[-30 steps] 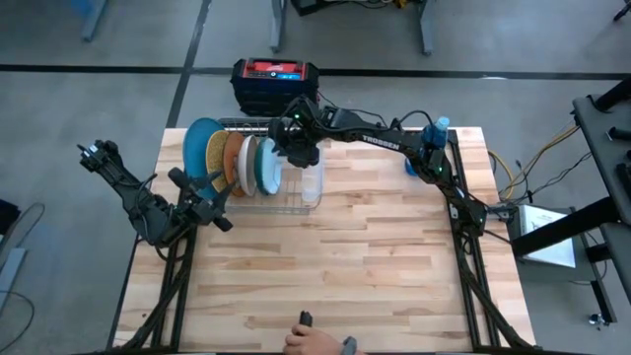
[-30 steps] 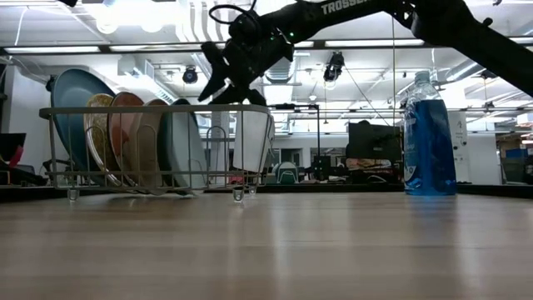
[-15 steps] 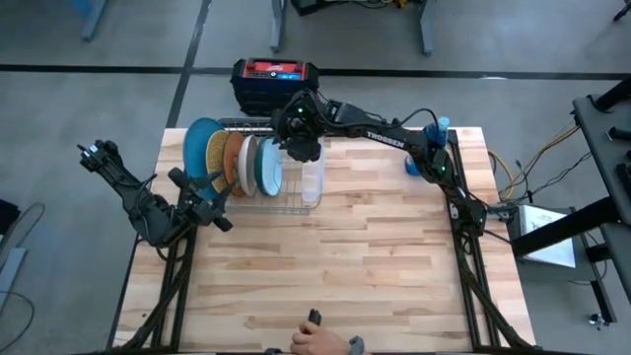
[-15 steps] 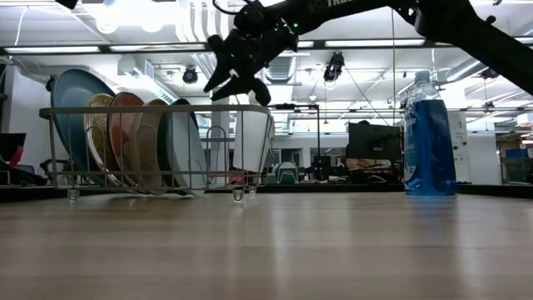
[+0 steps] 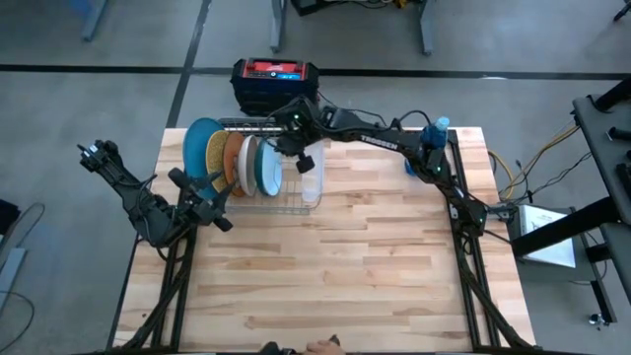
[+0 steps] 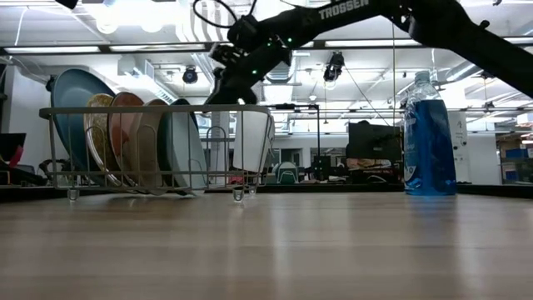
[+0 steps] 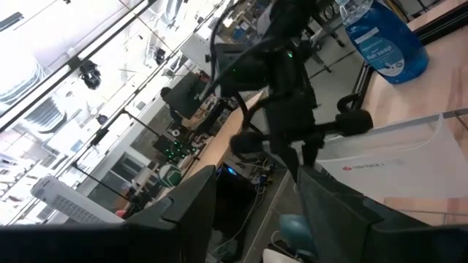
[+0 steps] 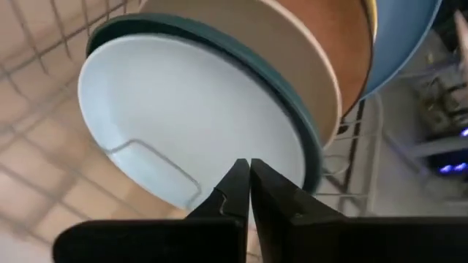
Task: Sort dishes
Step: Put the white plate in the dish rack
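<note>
Five round, flat plates stand on edge in a thin wire rack [image 5: 264, 202] at the far left of the pale wood-plank table [image 5: 335, 266]: large mid-blue plate [image 5: 197, 146], gold speckled plate [image 5: 217, 153], terracotta plate, beige-grey plate and smooth small teal-rimmed pale blue plate [image 8: 183, 124], with a clear plastic cup [image 5: 311, 182] beside them. The right gripper [image 8: 247, 179] hangs over the rack, its dark fingers pressed together and empty. The left gripper [image 7: 252, 212] waits at the table's left edge, fingers apart, and a blue bottle [image 6: 429, 142] stands at the far right against a ceiling-lit workshop.
</note>
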Motion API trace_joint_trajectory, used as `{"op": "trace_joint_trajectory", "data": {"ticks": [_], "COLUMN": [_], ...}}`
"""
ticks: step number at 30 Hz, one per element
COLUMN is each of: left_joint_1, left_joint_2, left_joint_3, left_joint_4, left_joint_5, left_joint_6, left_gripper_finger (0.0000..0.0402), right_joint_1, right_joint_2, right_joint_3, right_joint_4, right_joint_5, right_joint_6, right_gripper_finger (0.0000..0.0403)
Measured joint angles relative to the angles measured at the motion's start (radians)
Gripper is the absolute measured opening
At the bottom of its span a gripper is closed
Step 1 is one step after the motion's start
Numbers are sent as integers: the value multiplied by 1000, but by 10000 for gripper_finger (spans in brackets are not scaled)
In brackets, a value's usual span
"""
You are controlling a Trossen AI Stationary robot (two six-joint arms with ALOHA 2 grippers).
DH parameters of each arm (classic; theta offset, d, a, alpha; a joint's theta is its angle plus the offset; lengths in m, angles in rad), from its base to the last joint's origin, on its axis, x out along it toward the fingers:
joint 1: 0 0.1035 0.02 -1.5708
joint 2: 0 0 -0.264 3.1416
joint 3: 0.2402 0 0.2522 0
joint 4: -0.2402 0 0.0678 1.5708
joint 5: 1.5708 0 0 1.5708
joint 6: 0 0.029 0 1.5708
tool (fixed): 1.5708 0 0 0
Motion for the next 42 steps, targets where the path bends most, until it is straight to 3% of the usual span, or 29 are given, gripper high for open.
{"op": "trace_joint_trajectory", "data": {"ticks": [8, 22, 29, 34, 42], "left_joint_1": [0, 0, 0, 0, 0], "left_joint_2": [3, 7, 8, 9, 11], "left_joint_3": [0, 0, 0, 0, 0], "left_joint_4": [-3, -26, -26, -25, -25], "left_joint_5": [0, 0, 0, 0, 0], "left_joint_6": [-12, -12, -14, -17, -18], "left_gripper_finger": [182, 182, 182, 182, 182], "right_joint_1": [9, 51, 58, 59, 54], "right_joint_2": [47, 53, 54, 50, 29], "right_joint_3": [-8, -10, -77, -96, -100], "right_joint_4": [148, 282, 359, 342, 145], "right_joint_5": [0, -18, 4, 41, 82], "right_joint_6": [296, 465, 515, 516, 479], "right_gripper_finger": [1, 0, 0, 0, 0]}}
